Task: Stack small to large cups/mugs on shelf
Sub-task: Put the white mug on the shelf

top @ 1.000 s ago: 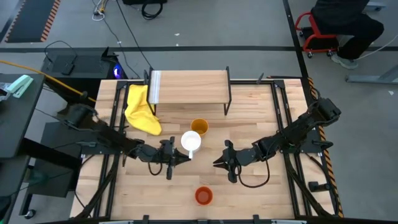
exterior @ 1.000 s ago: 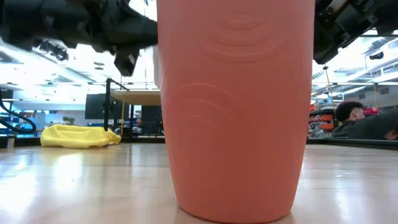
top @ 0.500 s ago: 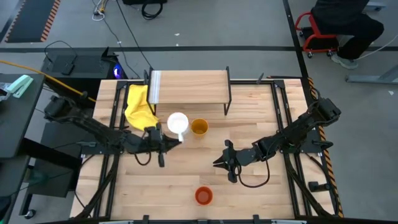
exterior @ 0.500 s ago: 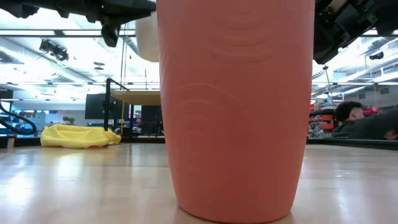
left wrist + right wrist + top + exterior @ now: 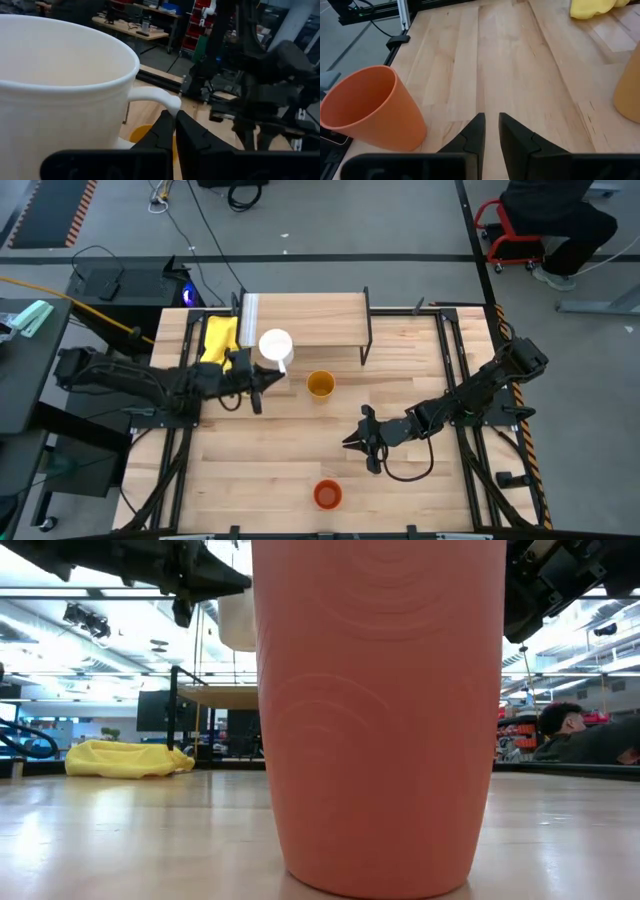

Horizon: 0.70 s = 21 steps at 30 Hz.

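Left gripper [image 5: 262,376] pinching plain white mug [image 5: 276,345]

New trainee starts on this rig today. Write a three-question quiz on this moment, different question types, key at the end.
1. True or false: the left gripper has its jaws shut on the white mug's handle.
2. Which cup stands nearest the table's front edge? A) white mug B) orange-red cup C) yellow-orange cup
3. Fill in: the yellow cloth lies beside the ____.

Key: 1 true; 2 B; 3 shelf. The right gripper waits mid-table, holding nothing.
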Each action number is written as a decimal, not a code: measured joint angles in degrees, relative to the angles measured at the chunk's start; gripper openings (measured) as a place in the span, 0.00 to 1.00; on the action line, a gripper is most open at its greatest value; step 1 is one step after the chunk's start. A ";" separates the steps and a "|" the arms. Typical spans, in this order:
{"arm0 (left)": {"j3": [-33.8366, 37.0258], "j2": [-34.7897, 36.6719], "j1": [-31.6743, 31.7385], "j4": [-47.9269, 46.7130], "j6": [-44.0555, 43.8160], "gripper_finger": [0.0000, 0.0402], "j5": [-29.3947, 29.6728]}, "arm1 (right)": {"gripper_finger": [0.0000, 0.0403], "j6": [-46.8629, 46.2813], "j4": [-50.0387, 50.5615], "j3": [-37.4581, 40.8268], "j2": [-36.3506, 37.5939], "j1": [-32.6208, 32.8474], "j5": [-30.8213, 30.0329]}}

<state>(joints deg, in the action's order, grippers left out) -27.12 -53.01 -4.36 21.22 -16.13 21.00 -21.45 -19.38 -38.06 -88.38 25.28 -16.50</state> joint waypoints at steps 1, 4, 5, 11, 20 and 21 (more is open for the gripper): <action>-0.51 0.17 1.55 -1.20 -0.11 0.03 -1.45 | 0.15 0.01 0.00 0.00 0.00 0.00 0.00; -3.75 0.19 5.98 -7.89 -0.97 0.03 -4.56 | 0.15 0.09 0.00 0.00 0.00 0.00 0.00; -5.05 0.19 7.22 -10.23 -0.98 0.03 -4.87 | 0.15 0.12 0.00 0.00 0.00 0.00 0.00; -9.72 0.17 12.87 -15.19 -0.30 0.03 -8.79 | 0.15 0.47 0.00 0.00 0.00 0.00 -0.01; -9.96 -3.15 21.12 -13.50 -1.19 0.03 -12.83 | 0.15 0.63 0.02 0.00 0.00 0.00 0.00; -9.98 -3.87 21.83 -12.74 -1.20 0.03 -13.74 | 0.15 0.63 0.02 0.00 0.00 0.00 0.00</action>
<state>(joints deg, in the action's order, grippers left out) -37.10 -56.87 17.48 8.48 -17.34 7.26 -20.82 -19.35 -38.06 -88.38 25.28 -16.49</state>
